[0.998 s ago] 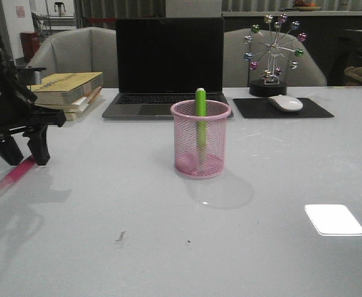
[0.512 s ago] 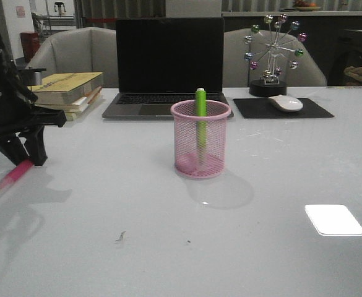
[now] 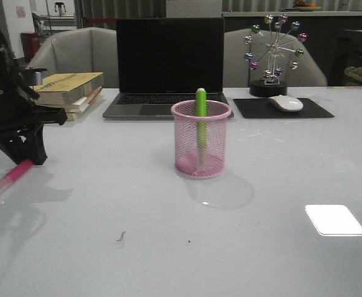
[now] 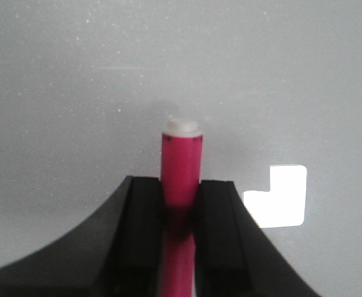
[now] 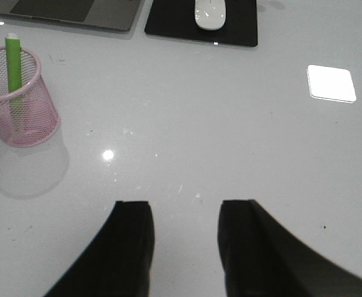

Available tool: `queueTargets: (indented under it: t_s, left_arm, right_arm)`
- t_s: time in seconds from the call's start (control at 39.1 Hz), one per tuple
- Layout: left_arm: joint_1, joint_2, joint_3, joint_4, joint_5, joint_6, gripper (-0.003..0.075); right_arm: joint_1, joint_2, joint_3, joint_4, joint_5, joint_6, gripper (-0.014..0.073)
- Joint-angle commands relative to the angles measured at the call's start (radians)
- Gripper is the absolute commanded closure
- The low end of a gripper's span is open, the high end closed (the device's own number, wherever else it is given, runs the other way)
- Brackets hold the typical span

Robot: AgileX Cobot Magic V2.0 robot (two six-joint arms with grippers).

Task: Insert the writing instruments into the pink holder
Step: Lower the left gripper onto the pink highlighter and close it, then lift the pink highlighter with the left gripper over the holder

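At far left, the left claw (image 3: 27, 156) is closed around a pink marker (image 3: 12, 176) lying on the white table (image 3: 106, 204). In the middle stands the pink mesh cup (image 3: 200, 140) — a green marker (image 3: 200, 105) upright inside. The right claw (image 5: 184, 238) hangs wide, holding nothing.
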Motion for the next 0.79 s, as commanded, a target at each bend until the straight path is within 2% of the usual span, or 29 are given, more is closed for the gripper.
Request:
queueTargets:
  t_s: [0.0,0.38,0.61,0.77]
  left_arm:
    - [-0.011,-0.029,-0.06,-0.047,0.041,0.013,0.0629]
    - [-0.104,-0.033,-0.413,-0.05,0.135,0.064,0.0629]
    - [-0.181,-0.034,-0.592,-0.05,0.065,0.064,0.0629]
    - [-0.234,-0.048,-0.627,-0.054,-0.034,0.064,0.0629]
  right_arm:
    - [-0.007,-0.005,-0.027,0.003,-0.068,-0.008,0.0207]
    - [-0.007,-0.005,-0.026,0.003,-0.068,-0.008,0.0207]
    - [-0.007,-0.005,-0.026,0.003,-0.064,-0.008,0.0207]
    - [-0.007,-0.005,-0.019,0.002,-0.068,-0.008,0.0207]
